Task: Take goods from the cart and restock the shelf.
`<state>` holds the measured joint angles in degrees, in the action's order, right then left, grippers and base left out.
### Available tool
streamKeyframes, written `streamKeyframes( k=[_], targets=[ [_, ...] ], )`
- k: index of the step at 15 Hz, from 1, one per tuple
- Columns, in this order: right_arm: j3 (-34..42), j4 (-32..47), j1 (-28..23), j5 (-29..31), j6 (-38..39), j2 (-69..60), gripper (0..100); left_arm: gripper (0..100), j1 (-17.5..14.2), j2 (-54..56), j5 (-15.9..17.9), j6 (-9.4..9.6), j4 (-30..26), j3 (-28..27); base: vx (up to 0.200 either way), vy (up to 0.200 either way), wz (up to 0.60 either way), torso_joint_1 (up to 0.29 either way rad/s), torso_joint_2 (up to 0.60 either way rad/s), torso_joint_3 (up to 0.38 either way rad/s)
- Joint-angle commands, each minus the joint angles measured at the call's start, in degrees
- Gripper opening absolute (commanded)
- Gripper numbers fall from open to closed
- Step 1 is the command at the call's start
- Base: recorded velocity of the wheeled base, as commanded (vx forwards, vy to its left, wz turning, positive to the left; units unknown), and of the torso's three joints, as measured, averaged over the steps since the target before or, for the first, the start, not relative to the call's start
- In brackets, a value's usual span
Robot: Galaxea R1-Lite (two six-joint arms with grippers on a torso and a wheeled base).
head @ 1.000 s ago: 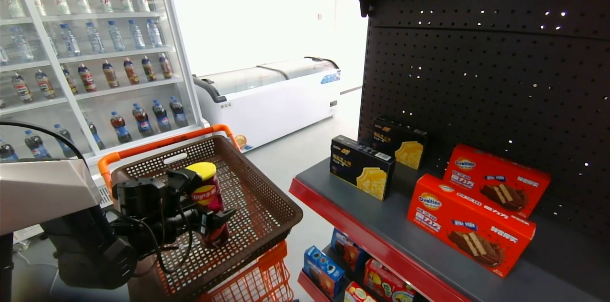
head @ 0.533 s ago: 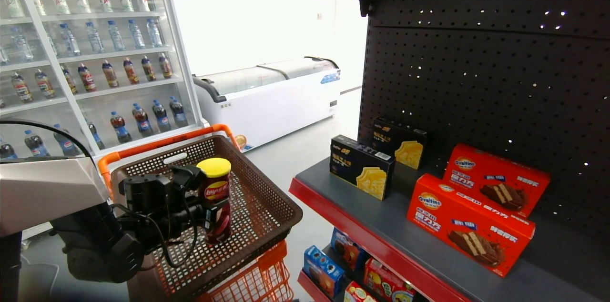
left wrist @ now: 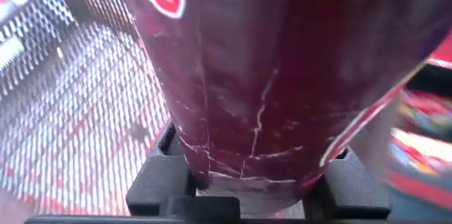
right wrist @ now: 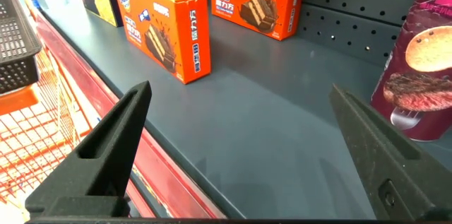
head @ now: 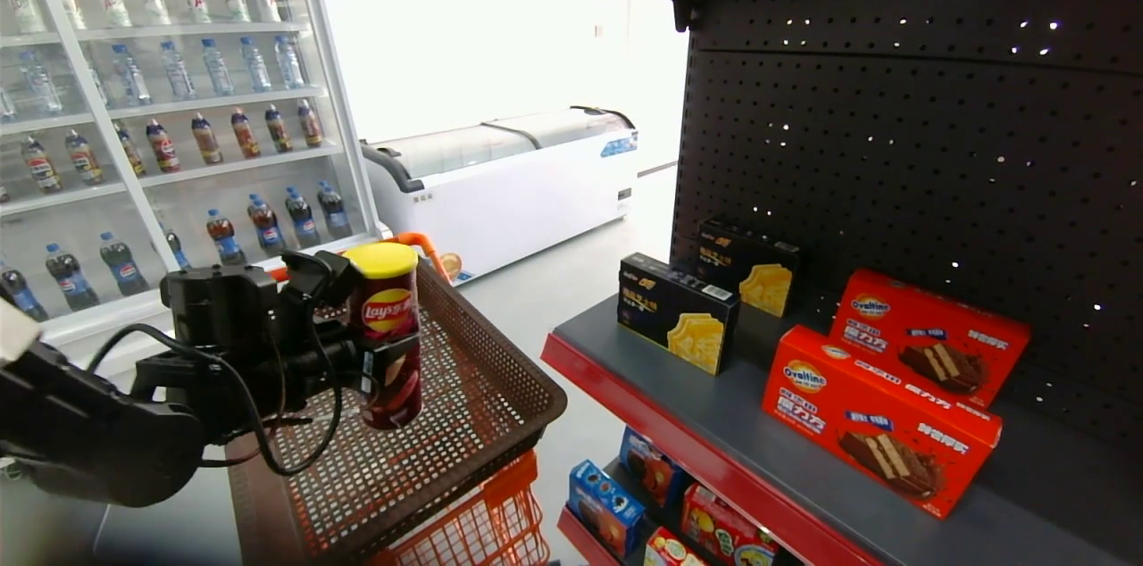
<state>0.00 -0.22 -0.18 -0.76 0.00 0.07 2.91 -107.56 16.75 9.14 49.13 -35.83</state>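
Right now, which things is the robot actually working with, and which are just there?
In the job: can, held in the left gripper over the cart; shelf; right gripper, open above the shelf.
Just there: red boxes, black boxes, drinks fridge, freezer.

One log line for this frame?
left gripper: shut on chips can, upright over cart basket | right gripper: open, over shelf | status: can not yet shelved

black left gripper point(head: 357, 325) held level, fingers clamped on a dark red yellow-lidded chip can point(head: 391, 316); black right gripper point(right wrist: 240, 146) with fingers spread wide apart
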Motion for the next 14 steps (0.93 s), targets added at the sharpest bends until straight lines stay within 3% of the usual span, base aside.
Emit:
streamKeyframes(
  k=[1,3,5,9,11,13,14],
  targets=[
    [0.00,-0.04,0.01,-0.04,0.00,0.01,100,0,0.60,18.35,-0.05,-2.81,-18.45,-3.55,0.000,0.000,0.00,0.000,0.00,0.000],
    [0.00,-0.04,0.01,-0.04,0.00,0.01,100,0,0.60,26.52,0.30,-7.56,-28.12,-4.78,0.000,0.000,0.00,0.000,0.00,0.000],
    [0.00,-0.04,0.01,-0.04,0.00,0.01,100,0,0.60,34.43,-0.23,-7.30,-34.45,-4.34,0.000,0.000,0.00,0.000,0.00,0.000],
    [0.00,-0.04,0.01,-0.04,0.00,0.01,100,0,0.78,40.15,0.39,-6.86,-34.45,-4.43,0.000,0.000,0.00,0.000,0.00,0.000],
    [0.00,-0.04,0.01,-0.04,0.00,0.01,100,0,-0.01,42.87,3.64,-7.21,-34.45,-3.28,0.000,0.000,0.00,0.000,0.00,0.000],
    [0.00,-0.04,0.01,0.05,0.00,0.01,100,0,0.07,43.13,4.08,-7.91,-34.45,-3.28,0.000,0.000,0.00,0.000,0.00,0.000],
    [0.00,-0.04,0.01,-0.04,0.00,0.01,100,0,0.25,43.05,6.28,-7.65,-34.54,-2.32,0.000,0.000,0.00,0.000,0.00,0.000]
  ],
)
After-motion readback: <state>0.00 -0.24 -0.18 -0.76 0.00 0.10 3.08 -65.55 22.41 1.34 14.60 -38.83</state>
